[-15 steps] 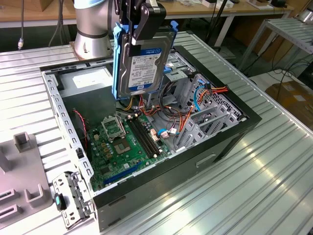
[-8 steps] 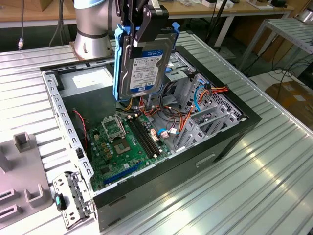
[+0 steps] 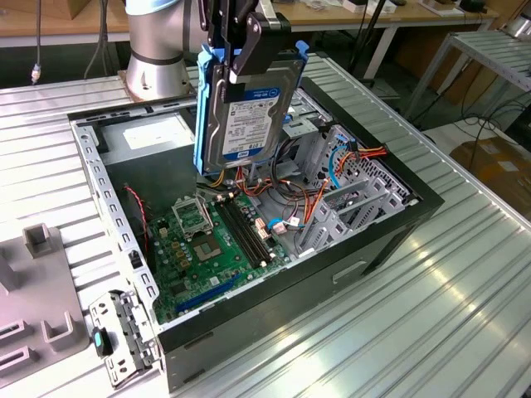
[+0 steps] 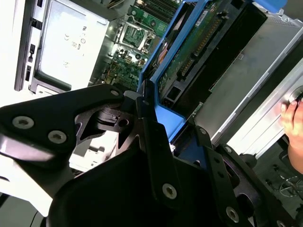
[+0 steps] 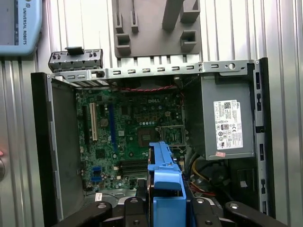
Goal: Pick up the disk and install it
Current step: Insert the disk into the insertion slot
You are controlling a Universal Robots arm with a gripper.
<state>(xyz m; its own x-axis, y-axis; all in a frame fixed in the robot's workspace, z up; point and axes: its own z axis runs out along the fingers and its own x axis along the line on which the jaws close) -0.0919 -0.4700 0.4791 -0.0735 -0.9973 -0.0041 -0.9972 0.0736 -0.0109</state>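
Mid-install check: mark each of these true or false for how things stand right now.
1. The gripper is shut on the disk. True.
2. The disk lies flat on the motherboard. False: it hangs upright in the gripper, above the open computer case.
3. The disk is seated in the drive cage. False: it is outside the cage, held over the case.
4. A grey fixture plate lies on the table outside the case, at the exterior view's left. True.
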